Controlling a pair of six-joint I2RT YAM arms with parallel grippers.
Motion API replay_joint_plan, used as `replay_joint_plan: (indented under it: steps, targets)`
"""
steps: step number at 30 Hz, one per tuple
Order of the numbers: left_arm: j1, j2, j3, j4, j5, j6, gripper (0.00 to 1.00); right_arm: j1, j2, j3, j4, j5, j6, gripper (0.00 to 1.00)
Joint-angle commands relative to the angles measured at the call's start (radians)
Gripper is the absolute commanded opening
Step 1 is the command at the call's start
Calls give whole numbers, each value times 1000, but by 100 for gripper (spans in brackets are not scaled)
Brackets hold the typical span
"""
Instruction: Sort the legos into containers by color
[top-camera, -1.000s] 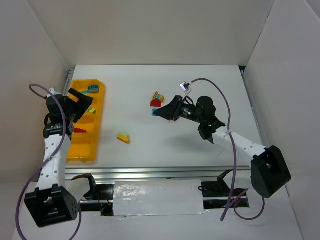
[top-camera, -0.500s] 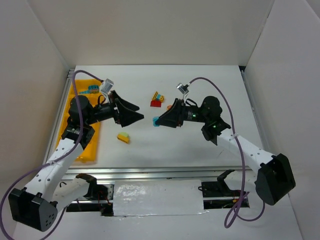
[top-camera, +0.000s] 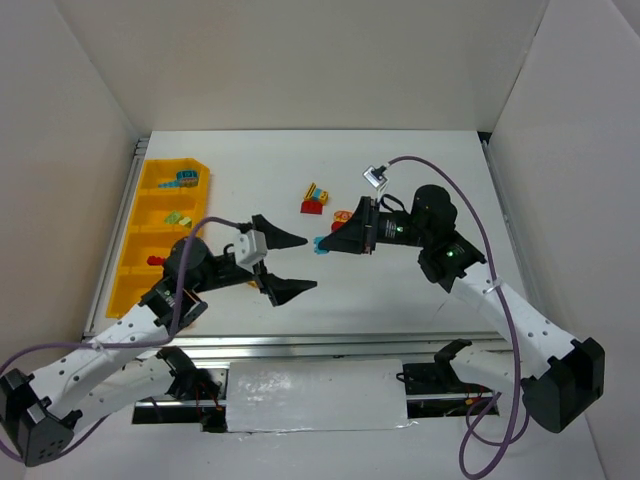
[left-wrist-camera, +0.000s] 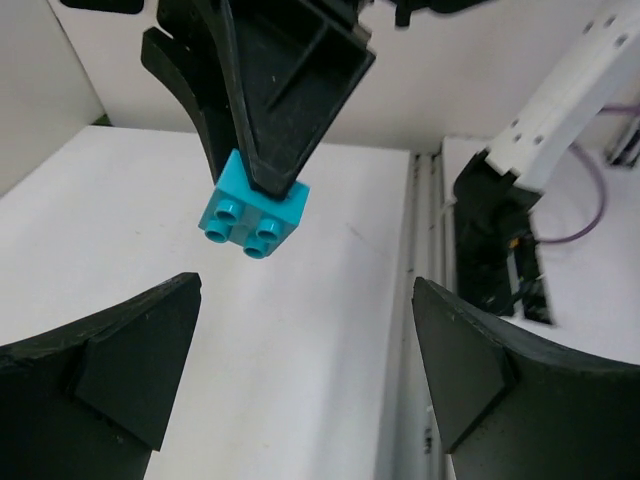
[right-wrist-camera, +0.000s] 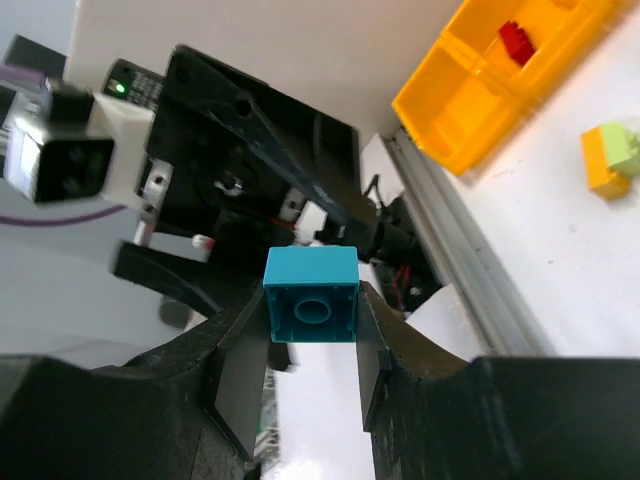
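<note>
1. At your far left, the yellow tray (top-camera: 150, 195) lies on the white surface (top-camera: 420, 170). The far compartment holds teal-blue bricks (top-camera: 185, 180), the next a pale green and yellow piece (top-camera: 178, 218), and the third a red brick (top-camera: 153, 260).
2. Your left tool (top-camera: 297, 263) stands wide with nothing between its fingers. It points toward the right tool.
3. A red, yellow and teal clump (top-camera: 316, 197) lies on the surface, beyond both tools.
4. The teal brick (top-camera: 320, 243) is pinched in your right tool (top-camera: 328, 243), clear of the surface. Its studs face the left tool, and it is well apart from the tray.
5. A small red piece (top-camera: 343, 215) lies just beside the right tool; detail too small to tell.
</note>
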Motion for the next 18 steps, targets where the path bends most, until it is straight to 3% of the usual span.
replay_joint_plan:
  steps: [1,5,12,18]
  targets:
    - [-69,35,36,52,-146,282,100,-5,-28,17,-32,-53,85,0]
    - [-164,98,121,-30,-223,382,98,-4,-49,-6,1,-120,146,0]
    - [-168,103,148,-1,-173,370,97,-4,-108,-31,-30,-116,103,0]
    - [-168,123,181,-1,-95,326,88,-5,-69,-48,24,-170,130,0]
